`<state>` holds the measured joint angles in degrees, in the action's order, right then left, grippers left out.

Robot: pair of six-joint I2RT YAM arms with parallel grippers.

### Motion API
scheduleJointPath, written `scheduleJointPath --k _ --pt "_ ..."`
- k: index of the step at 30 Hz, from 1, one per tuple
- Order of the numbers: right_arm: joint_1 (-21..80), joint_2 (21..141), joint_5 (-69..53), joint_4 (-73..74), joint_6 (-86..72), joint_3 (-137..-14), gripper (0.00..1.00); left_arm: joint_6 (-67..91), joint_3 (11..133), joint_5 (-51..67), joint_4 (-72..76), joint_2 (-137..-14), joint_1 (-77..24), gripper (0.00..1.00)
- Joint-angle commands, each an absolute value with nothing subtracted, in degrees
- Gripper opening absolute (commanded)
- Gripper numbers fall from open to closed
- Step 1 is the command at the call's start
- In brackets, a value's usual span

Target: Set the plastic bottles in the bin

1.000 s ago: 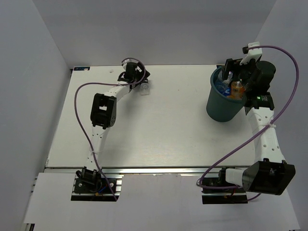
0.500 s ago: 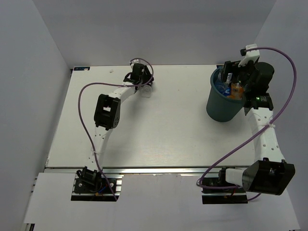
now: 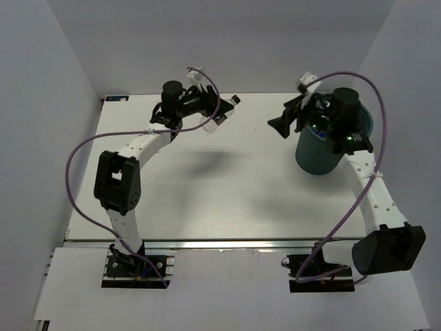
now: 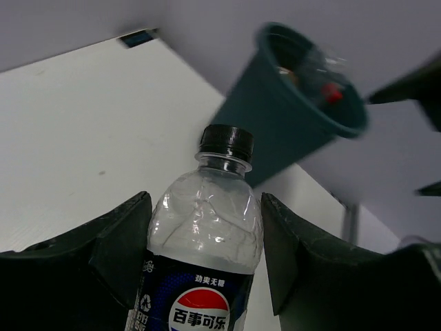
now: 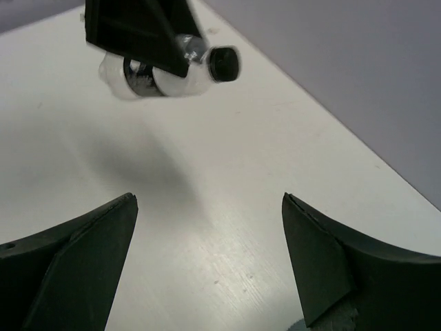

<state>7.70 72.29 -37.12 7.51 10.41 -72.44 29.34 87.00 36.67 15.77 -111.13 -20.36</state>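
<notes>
Now the picture differs sharply from 1 second ago. The left gripper (image 4: 203,207), which was then low at the far edge of the white table (image 3: 207,186), has risen and swung toward the middle. It carries the small clear plastic bottle with a dark label and black cap (image 4: 203,227). Both fingers press the bottle's sides just below its shoulder, so the hand is closed only as far as the body allows. In the right wrist view the bottle (image 5: 158,72) lies sideways in the air, its shadow (image 5: 138,165) on the table beneath it, so it is clear of the surface.

The right gripper (image 5: 209,200) has also changed: 1 second ago it hung over the round dark teal plastic bin (image 3: 313,155). It now sits out to the bin's left, jaws spread wide with nothing between them.

The left wrist view looks past the cap into the bin's mouth (image 4: 275,117), where at least 1 red-capped bottle (image 4: 333,92) already lies. I see no other bottle on the table from above, so this seems to be the last 1 outside. What remains, I judge, is carrying it across and letting it go over the rim, though the bin is well apart from it and the right arm is between them.
</notes>
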Motion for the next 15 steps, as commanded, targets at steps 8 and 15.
scheduleJointPath --k 8,15 --pt "22.94 69.97 -40.34 18.47 45.18 -68.39 0.89 26.69 72.53 63.7 24.37 -96.79 -21.0 0.0" --pt "23.29 66.36 -42.37 6.7 31.77 -62.06 0.89 35.32 64.08 63.2 36.46 -89.83 -22.32 0.0"
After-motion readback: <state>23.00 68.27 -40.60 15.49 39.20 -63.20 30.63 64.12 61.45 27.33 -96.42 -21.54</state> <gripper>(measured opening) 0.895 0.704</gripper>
